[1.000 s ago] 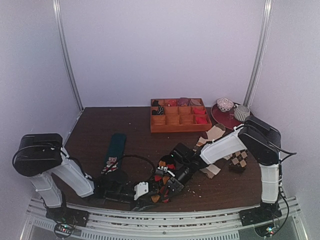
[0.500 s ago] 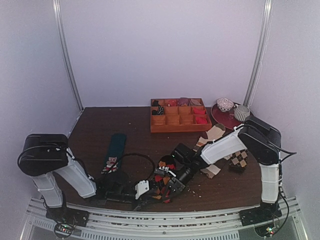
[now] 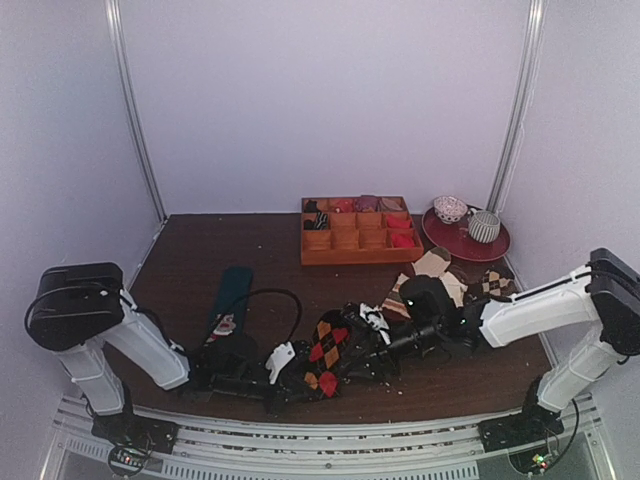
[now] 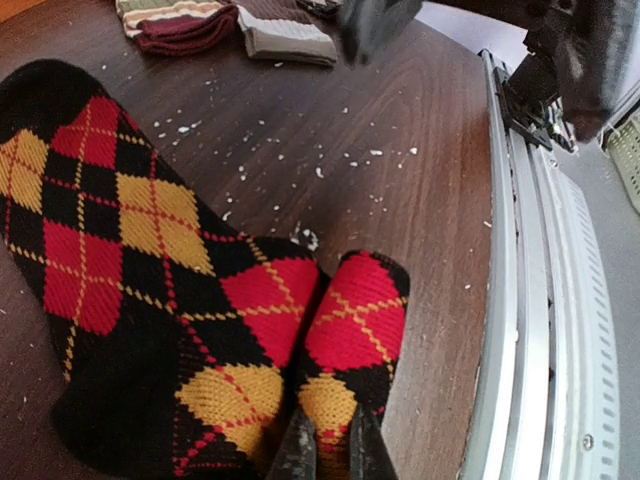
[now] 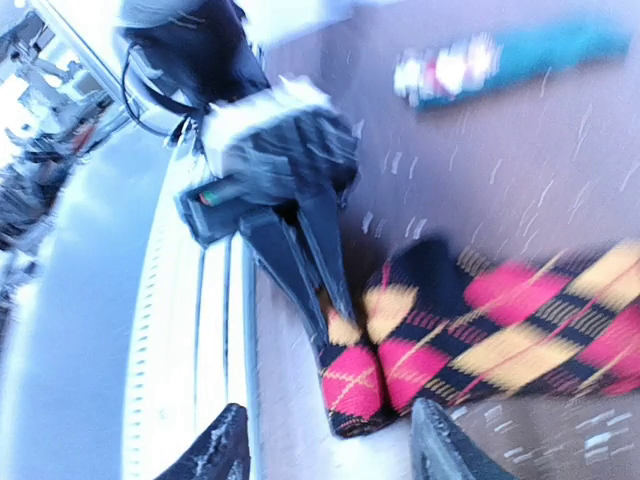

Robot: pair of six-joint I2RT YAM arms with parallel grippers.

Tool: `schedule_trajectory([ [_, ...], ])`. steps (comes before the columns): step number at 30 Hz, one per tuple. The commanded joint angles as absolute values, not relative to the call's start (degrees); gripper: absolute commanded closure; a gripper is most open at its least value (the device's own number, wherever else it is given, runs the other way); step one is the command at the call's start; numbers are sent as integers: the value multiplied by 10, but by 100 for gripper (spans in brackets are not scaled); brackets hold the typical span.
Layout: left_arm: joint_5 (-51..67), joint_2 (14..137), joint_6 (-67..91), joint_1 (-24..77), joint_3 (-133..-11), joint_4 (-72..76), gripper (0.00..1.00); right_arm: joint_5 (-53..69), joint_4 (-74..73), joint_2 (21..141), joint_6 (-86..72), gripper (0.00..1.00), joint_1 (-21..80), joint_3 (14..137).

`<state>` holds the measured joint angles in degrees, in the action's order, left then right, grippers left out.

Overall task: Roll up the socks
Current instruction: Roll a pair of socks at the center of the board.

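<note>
The black socks (image 3: 328,350) with red and orange diamonds lie near the table's front edge. In the left wrist view they (image 4: 150,260) spread flat, and one end (image 4: 360,310) is doubled over beside the metal rail. My left gripper (image 4: 332,452) is shut on that doubled end, its dark fingers pinching an orange diamond. From above, the left gripper (image 3: 305,383) sits low at the socks' near end. My right gripper (image 5: 330,455) hangs open just off the same end (image 5: 355,385), holding nothing, and its view is blurred. Overhead, the right gripper (image 3: 362,352) is right of the socks.
A dark teal sock (image 3: 232,295) lies to the left. A wooden compartment tray (image 3: 360,232) and a red plate (image 3: 465,240) with cups stand at the back. Tan and brown-beige argyle socks (image 3: 488,285) lie at the right. The aluminium rail (image 4: 520,300) borders the table's front.
The left gripper closed on the socks' doubled end. The right gripper opened, let go and drew back, and its arm swung down and out to the right.
</note>
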<state>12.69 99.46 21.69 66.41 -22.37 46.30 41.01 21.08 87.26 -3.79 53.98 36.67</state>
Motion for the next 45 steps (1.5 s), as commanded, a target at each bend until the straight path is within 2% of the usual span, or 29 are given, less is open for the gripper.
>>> schedule_trajectory([
  [1,179,1028,299,632,-203,292,100,229,308,820,125,43,602,309],
  [8,217,1088,301,620,-214,277,100,53,284,871,281,41,704,322],
  [17,225,1089,288,616,-210,278,100,20,269,966,343,39,717,375],
  [19,226,1088,286,615,-208,278,100,25,261,975,342,42,717,383],
  [23,229,1086,283,613,-203,278,100,22,221,993,324,54,717,402],
  [33,230,1085,284,613,-199,280,100,10,188,1014,283,57,720,388],
  [36,225,1081,281,613,-201,280,100,24,175,1015,264,68,720,393],
  [37,217,1074,278,613,-202,278,97,36,167,1014,254,71,719,398],
  [39,187,1043,270,613,-201,274,77,72,140,1014,231,76,715,410],
  [42,124,952,234,615,-194,273,53,157,107,1022,158,79,690,426],
  [44,74,883,209,618,-182,285,44,212,94,1035,103,79,670,435],
  [45,52,850,194,621,-176,295,42,237,89,1046,76,79,660,438],
])
